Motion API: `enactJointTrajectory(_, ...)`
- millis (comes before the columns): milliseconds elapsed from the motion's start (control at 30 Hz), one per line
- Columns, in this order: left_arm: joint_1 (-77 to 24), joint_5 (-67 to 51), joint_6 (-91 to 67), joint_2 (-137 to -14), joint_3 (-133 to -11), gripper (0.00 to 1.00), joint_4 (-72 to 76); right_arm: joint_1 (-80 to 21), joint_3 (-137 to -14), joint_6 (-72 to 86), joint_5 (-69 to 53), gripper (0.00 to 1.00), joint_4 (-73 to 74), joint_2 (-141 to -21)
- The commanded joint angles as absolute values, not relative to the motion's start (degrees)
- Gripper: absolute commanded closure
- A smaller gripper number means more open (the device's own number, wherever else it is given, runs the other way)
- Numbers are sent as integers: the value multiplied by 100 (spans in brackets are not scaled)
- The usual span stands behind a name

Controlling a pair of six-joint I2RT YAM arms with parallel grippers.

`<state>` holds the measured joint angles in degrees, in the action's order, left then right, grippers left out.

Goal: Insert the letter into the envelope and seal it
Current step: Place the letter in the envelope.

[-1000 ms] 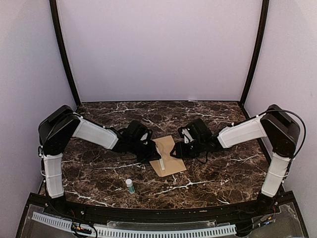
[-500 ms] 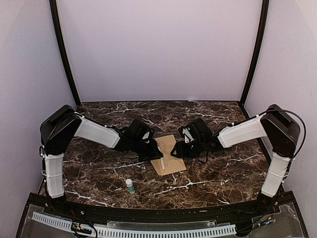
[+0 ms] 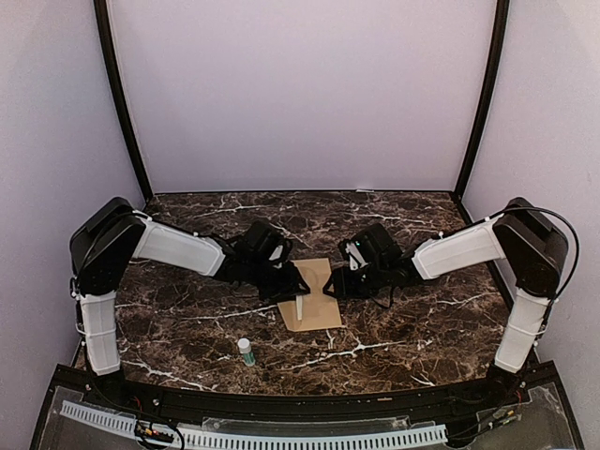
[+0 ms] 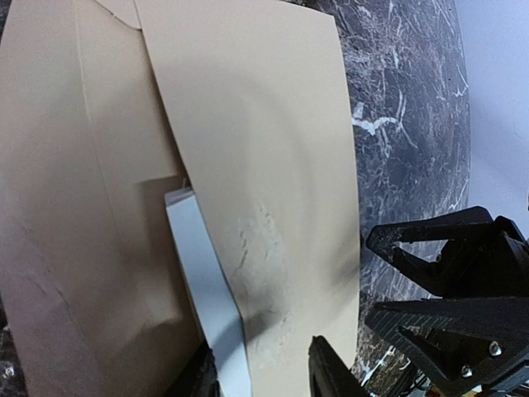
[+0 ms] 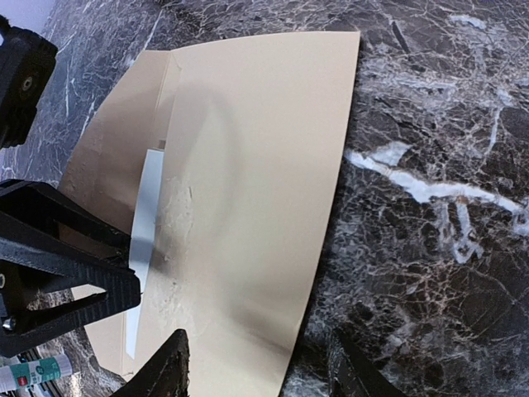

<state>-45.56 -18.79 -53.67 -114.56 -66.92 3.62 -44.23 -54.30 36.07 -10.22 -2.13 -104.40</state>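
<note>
The envelope is plain tan-brown with no print. A white paper strip lies against it. The tabletop is dark brown marble veined in white. A small bottle has a white cap and a teal-green label. The left gripper and right gripper are black, on arms with white and black segments. The walls are pale lilac.

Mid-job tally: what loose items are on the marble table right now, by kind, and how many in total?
Tan envelope: 1
White paper strip: 1
Small white-capped tube with a green label: 1
Total: 3
</note>
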Motion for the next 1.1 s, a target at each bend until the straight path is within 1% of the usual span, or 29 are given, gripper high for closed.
enactJointTrajectory(0, -4579, -1559, -5117, -11125, -6737, 59, -232, -4423, -5428, 3639, -969, 47, -339, -10461)
enactJointTrajectory(67, -4579, -1511, -5081, -11086, -6747, 53, -303, -4420, -5429, 3647, -1003, 47, -366, -10468)
enactJointTrajectory(267, -4579, -1214, -4888, -10931, -6839, 44, -621, -4419, -5406, 3695, -1097, 47, -468, -10474)
enactJointTrajectory(533, -4587, -1239, -4863, -10857, -6851, 40, -682, -4429, -5396, 3711, -1128, 48, -501, -10469)
enactJointTrajectory(1067, -4670, -1542, -4936, -11188, -7032, 39, -497, -4560, -5473, 3810, -1451, 50, -755, -10660)
